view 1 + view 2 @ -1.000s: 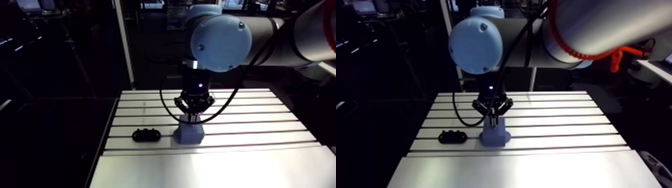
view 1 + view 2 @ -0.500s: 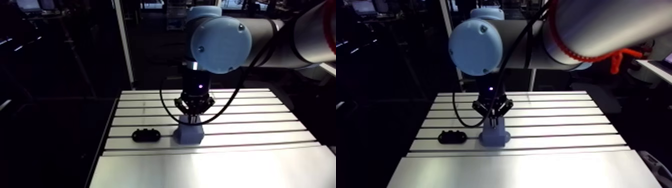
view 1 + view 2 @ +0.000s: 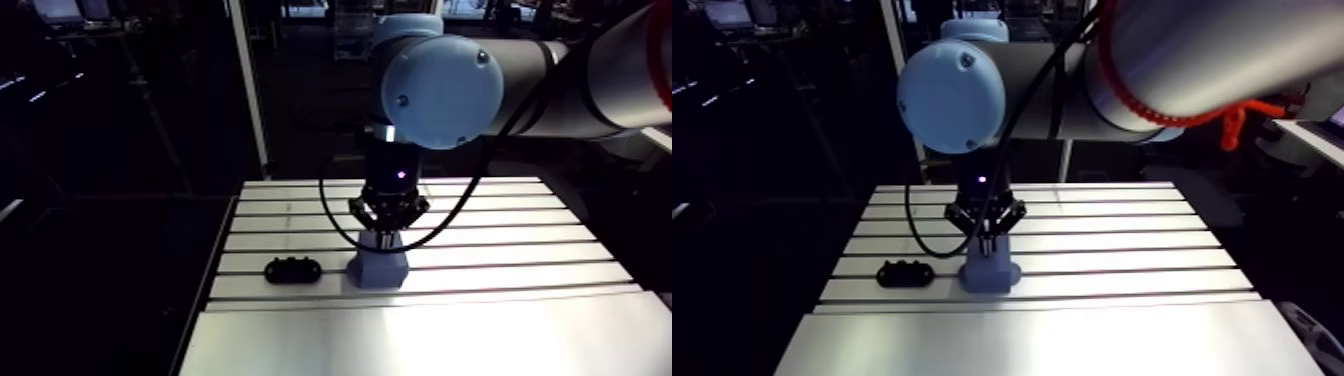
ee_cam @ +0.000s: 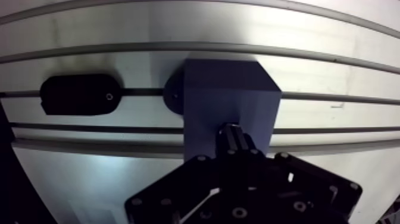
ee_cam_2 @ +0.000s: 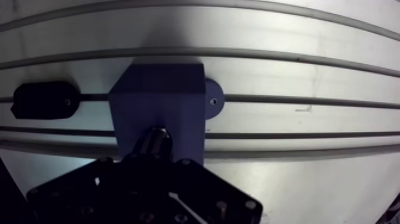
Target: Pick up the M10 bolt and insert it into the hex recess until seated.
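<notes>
A blue-grey block (image 4: 229,89) with the hex recess is bolted to the slotted table (image 3: 500,230) by round flanges on both sides. My gripper (image 4: 234,132) hangs straight above the block's top face, its fingers drawn together on a dark, rounded piece that looks like the M10 bolt (image 5: 153,140). The bolt's tip meets the block's top, and the gripper body hides the recess. In the arm view the gripper (image 3: 384,238) comes down onto the same block (image 3: 378,270).
A black oval holder (image 4: 77,94) lies in the same table slot beside the block, a short gap away, also seen in the arm view as the holder (image 3: 292,270). A smooth bright plate (image 3: 430,340) spans the table's near edge.
The gripper seems to have sunk very slightly toward the block. The block and the black holder have not moved.
</notes>
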Robot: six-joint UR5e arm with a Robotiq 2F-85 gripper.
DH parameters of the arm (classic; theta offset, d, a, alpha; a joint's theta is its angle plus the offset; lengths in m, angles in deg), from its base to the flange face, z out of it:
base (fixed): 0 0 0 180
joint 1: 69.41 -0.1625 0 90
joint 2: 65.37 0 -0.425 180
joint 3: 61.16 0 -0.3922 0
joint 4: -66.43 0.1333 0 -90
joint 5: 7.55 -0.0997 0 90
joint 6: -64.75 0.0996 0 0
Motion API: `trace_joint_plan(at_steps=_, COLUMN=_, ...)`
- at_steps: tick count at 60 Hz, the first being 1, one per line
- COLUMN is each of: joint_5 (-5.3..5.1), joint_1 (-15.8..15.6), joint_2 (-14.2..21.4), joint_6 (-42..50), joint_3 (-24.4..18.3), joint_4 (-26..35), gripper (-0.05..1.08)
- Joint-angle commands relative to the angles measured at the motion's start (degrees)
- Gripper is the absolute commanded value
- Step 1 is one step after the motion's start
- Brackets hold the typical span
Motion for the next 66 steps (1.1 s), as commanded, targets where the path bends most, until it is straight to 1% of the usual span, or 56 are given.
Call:
trace_joint_plan(at_steps=1, joint_5=0.00, joint_1=-0.14, joint_2=-0.06, joint_6=0.00, joint_3=0.25, joint_4=-0.09, gripper=1.08)
trace_joint_plan(at_steps=34, joint_5=-0.01, joint_1=0.12, joint_2=0.27, joint_6=0.00, joint_3=0.00, joint_4=0.07, gripper=1.08)
trace_joint_plan(at_steps=49, joint_5=-0.18, joint_1=0.12, joint_2=1.07, joint_6=-0.09, joint_3=-1.32, joint_4=2.20, gripper=1.08)
trace_joint_plan(at_steps=64, joint_5=-0.26, joint_1=-0.15, joint_2=4.00, joint_6=-0.53, joint_3=-3.46, joint_4=6.03, gripper=1.08)
trace_joint_plan(at_steps=65, joint_5=-0.27, joint_1=-0.07, joint_2=4.44, joint_6=-0.61, joint_3=-3.97, joint_4=6.58, gripper=1.05)
trace_joint_plan(at_steps=66, joint_5=-0.27, joint_1=-0.07, joint_2=4.44, joint_6=-0.61, joint_3=-3.97, joint_4=6.58, gripper=1.05)
